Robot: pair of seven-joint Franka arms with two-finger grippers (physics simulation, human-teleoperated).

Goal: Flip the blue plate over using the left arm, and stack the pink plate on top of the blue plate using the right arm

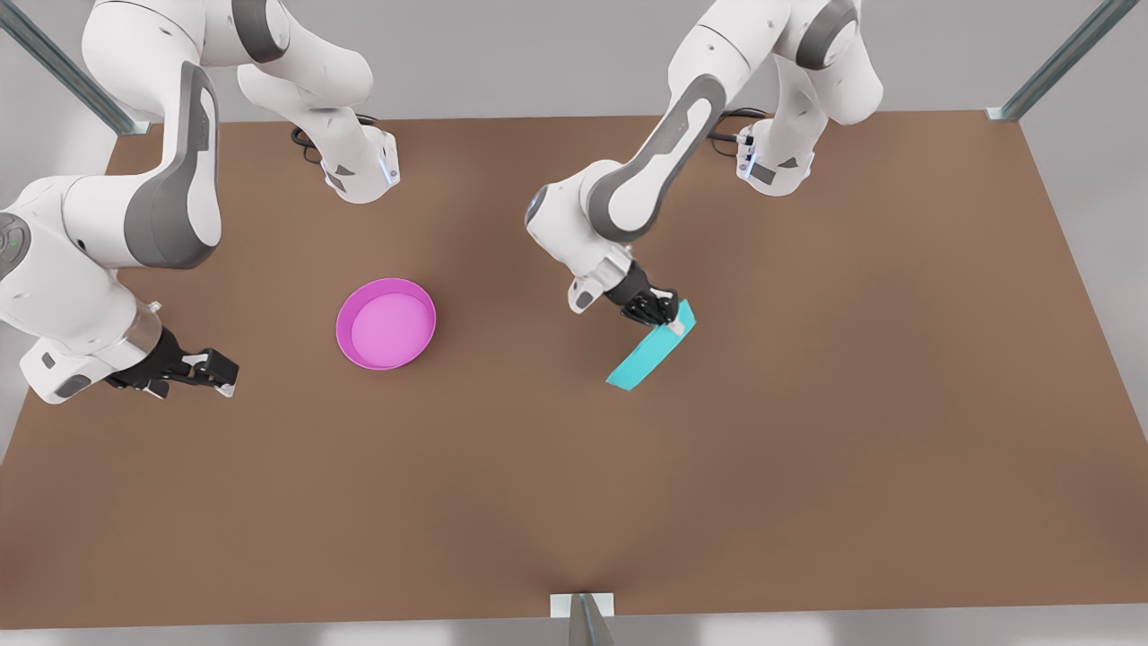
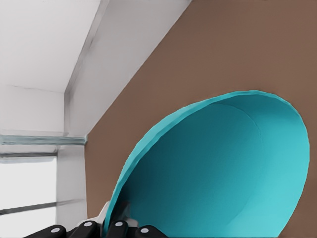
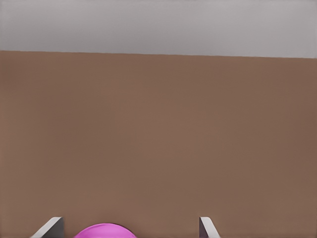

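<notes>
Flip half done, stacking not yet begun.

We see the broad brown table (image 1: pixel 807 467) carrying both dishes, well apart. Our left arm, on the front view's right, has its small black left gripper (image 1: pixel 665 316) pinching the rim of the shallow round cyan-turquoise blue plate (image 1: pixel 650 352), which stands tilted up on edge with its lower rim at or just above the table; we cannot tell if it touches. Its hollow faces the left wrist camera and holds nothing (image 2: pixel 223 173). We judge the turn about midway. Our right arm waits on the front view's left, its right gripper (image 1: pixel 220 372) with fingers spread, near the shallow round magenta pink plate (image 1: pixel 387 324), which lies upright, untouched and with nothing inside.
</notes>
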